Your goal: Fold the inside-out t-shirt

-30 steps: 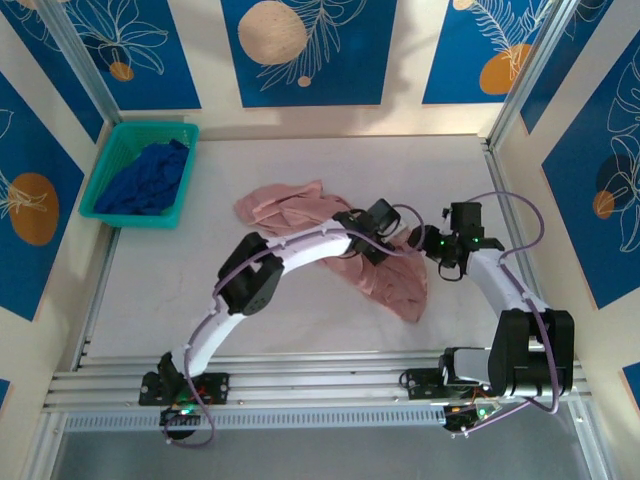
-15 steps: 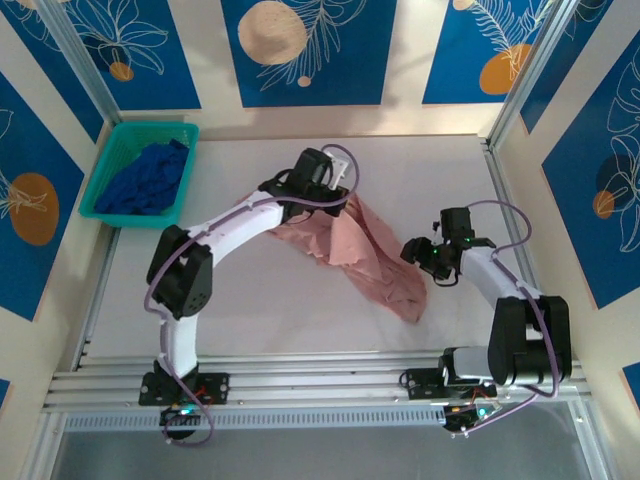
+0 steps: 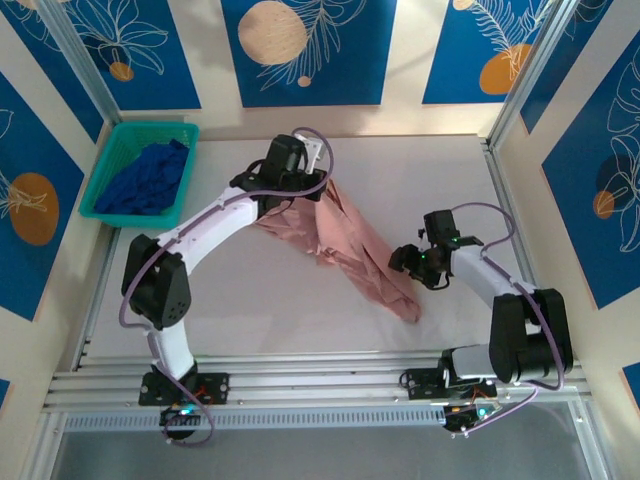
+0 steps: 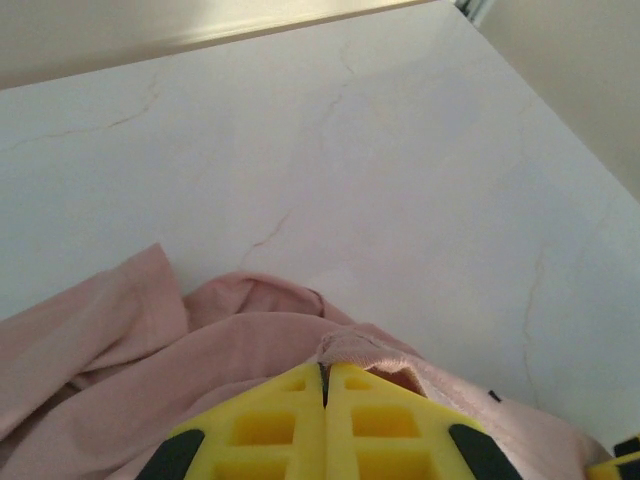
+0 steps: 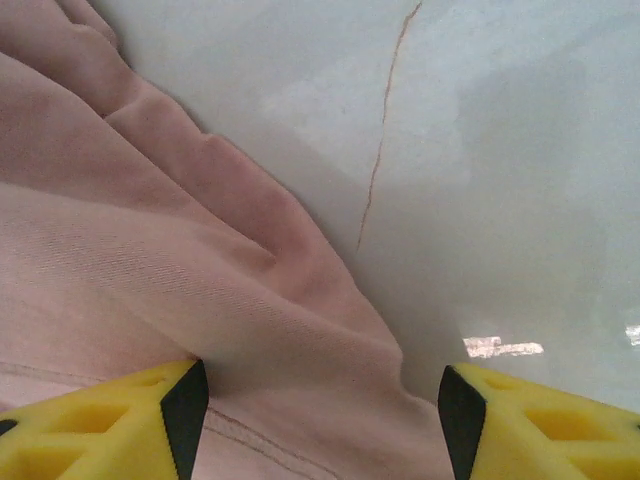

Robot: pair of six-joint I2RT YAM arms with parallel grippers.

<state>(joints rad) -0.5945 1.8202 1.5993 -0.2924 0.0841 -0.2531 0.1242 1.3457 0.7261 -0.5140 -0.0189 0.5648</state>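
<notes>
Top external view, with wrist-view detail.

Item 1. Left gripper (image 4: 325, 372): yellow fingers pressed together with no gap, pinching a rolled edge of pink cloth between their tips. From above it sits to the right of the teal basket (image 3: 150, 127), about level with the basket's middle. The white left arm bends back from it toward the near edge.

Item 2. Right gripper (image 5: 322, 400): yellow fingers set well apart and holding nothing. Pink cloth lies under the gap, with its bordering fold running between the two tips. Whether the tips touch the cloth cannot be told. It sits much farther right of the basket than the left gripper, and nearer the front.

Item 3. Inside-out t-shirt (image 3: 350, 245): dusty pink, crumpled rather than flat. Its highest part is gathered at the left gripper. From there it runs as a long diagonal band away from the basket, ending in a narrow tip just beside the right gripper. A second loose flap spreads below the left gripper on the side toward the basket. A stitched seam line shows in the right wrist view.

Item 4. Table (image 3: 250, 300): pale, marble-like surface with thin veins, carrying the basket and the shirt.

Item 5. Basket contents: a dark blue garment (image 3: 145, 180), bunched inside and well apart from the shirt.
</notes>
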